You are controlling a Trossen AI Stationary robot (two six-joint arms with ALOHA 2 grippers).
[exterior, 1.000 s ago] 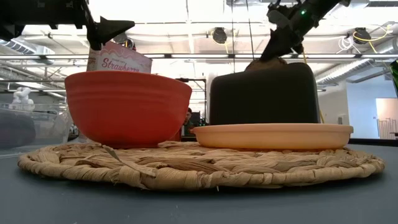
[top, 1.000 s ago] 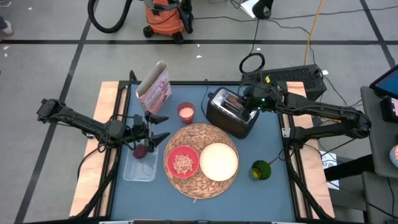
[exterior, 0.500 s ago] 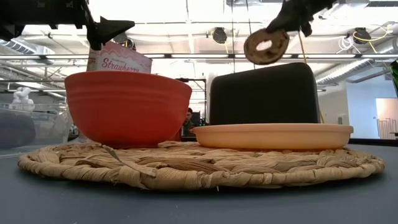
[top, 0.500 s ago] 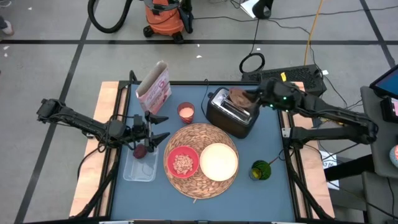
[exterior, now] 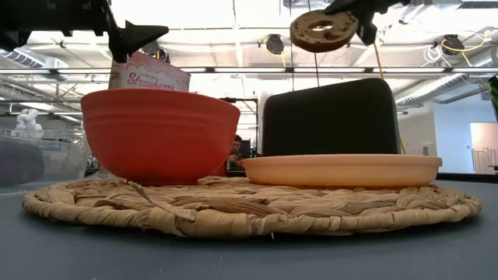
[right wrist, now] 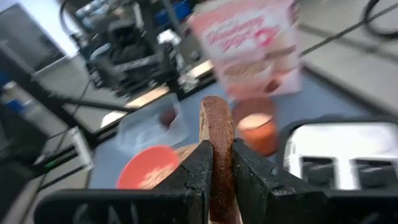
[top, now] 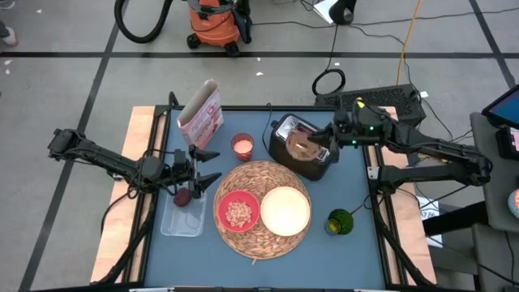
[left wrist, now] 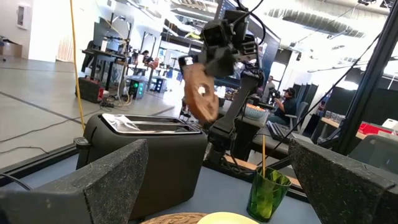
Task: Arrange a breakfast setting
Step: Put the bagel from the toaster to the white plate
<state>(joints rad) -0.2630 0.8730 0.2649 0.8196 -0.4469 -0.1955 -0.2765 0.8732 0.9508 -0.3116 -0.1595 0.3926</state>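
My right gripper [top: 323, 144] is shut on the browned round toast [top: 304, 147], held in the air above the black toaster [top: 302, 152]; the toast also shows in the low view [exterior: 323, 29] and the left wrist view [left wrist: 200, 99]. The woven straw mat [top: 263, 235] lies at the table's middle, bearing the red bowl [top: 238, 212] and the cream plate [top: 285, 210]. My left gripper [top: 209, 166] is open and empty, just left of the mat, above a clear tub [top: 180, 219] in which the dark red fruit [top: 183, 197] lies. My right gripper pinches the toast between its two fingers [right wrist: 198, 174], one on each flat face, near the rim [right wrist: 216, 163]. The fingers reach it from the table's right side, slanting down. The toast is tilted with a flat face turned up, lifted clear above the toaster.
A pink cereal box [top: 201, 113] and a pink cup [top: 242, 147] stand at the far left of the mat. A green cup [top: 340, 221] with a thin stem in it [left wrist: 263, 155] stands at the near right. The toaster sits just beyond the mat, a little right of its middle.
My right gripper has drawn the toast up out of the toaster's slot and lifted it clear. It then carried the toast a little toward the table's near edge, and the toast has turned to show its face to the low view. My left arm has kept still.
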